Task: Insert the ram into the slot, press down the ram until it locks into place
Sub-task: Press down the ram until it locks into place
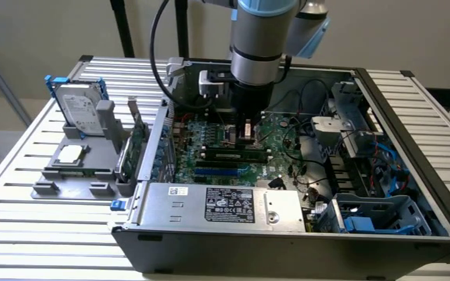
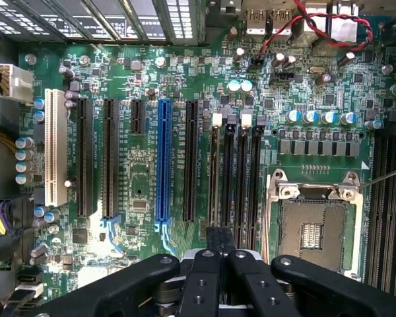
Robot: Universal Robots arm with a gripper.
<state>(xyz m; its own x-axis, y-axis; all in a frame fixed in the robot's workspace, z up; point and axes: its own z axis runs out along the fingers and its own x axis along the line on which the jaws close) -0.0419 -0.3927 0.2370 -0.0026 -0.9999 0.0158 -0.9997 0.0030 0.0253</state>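
Tool (image 2: 218, 264) fingers close together above black slot (image 2: 227, 191), beside CPU socket (image 2: 313, 228).

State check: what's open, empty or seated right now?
computer case, side open.
ram, upright in a slot; latching unclear.
CPU socket, bare, no cooler.
blue slot, empty.
white slot, empty.
gripper, over the memory slots.

Open computer case (image 1: 412, 193) on a slatted table (image 1: 21, 193), motherboard (image 1: 209, 149) inside, power supply (image 1: 225, 205) along the near wall. Ram (image 1: 233, 156) seated in a slot (image 1: 201, 157) mid-board, gripper (image 1: 245, 130) just behind it. Hard drive (image 1: 84, 108) upright on a stand (image 1: 72, 170) outside the case, toward the exterior view's left.
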